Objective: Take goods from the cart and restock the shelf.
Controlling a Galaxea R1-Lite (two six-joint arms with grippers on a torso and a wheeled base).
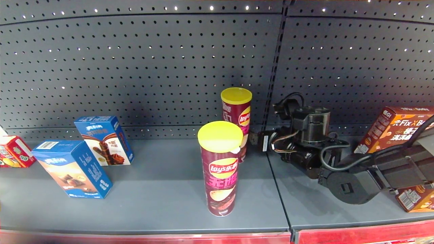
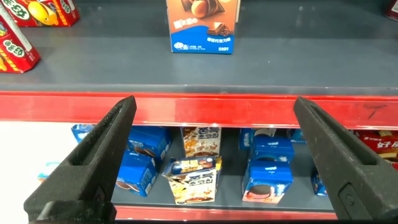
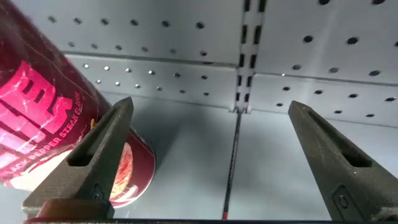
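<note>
Shelf (image 1: 152,189): grey deck, red front lip, perforated back panel (image 1: 135,67) behind. Right arm (image 1: 356,176) lies across shelf's right bay, covering part of orange boxes (image 1: 396,132), which are also cut off at frame edge. Blue boxes (image 1: 73,167) stand at left. Front can (image 1: 220,169) upright mid-shelf, hiding lower part of rear can (image 1: 236,108). Red box (image 1: 13,150) clipped at left edge. Right gripper (image 3: 210,106) – fingers spread wide, holding nothing, one alongside rear can, contact unclear. Left gripper (image 2: 214,102) – fingers wide, facing red lip, partly screening lower-shelf cartons (image 2: 267,168).
</note>
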